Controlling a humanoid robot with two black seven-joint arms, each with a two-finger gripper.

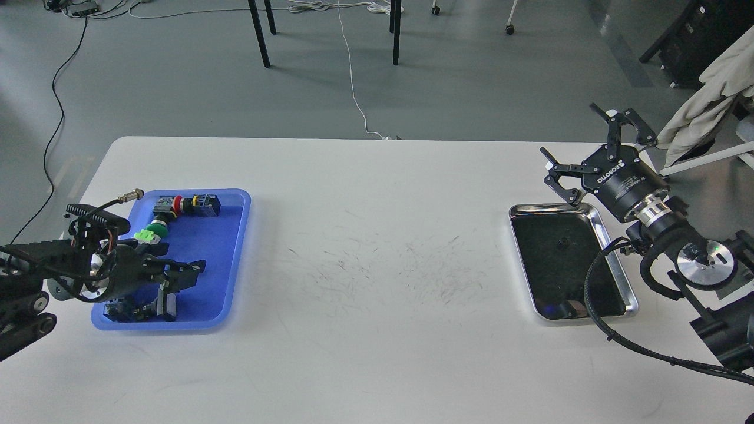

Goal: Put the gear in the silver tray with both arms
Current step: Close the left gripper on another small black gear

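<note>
The silver tray [522, 262] lies at the right of the white table, and a small dark gear [564, 241] rests on its dark bottom. My right gripper [570, 132] is open and empty. It hangs in the air just beyond the tray's far right corner. My left gripper [182, 275] is low over the near part of the blue tray [218, 247], and its fingers look spread. No gear shows in the blue tray; the gripper covers that spot.
The blue tray holds several push buttons and switches, among them a red one [187, 204] and a green one [154, 228] at the far end and dark ones [138, 311] at the near edge. A black cable [595, 294] crosses the silver tray's right rim.
</note>
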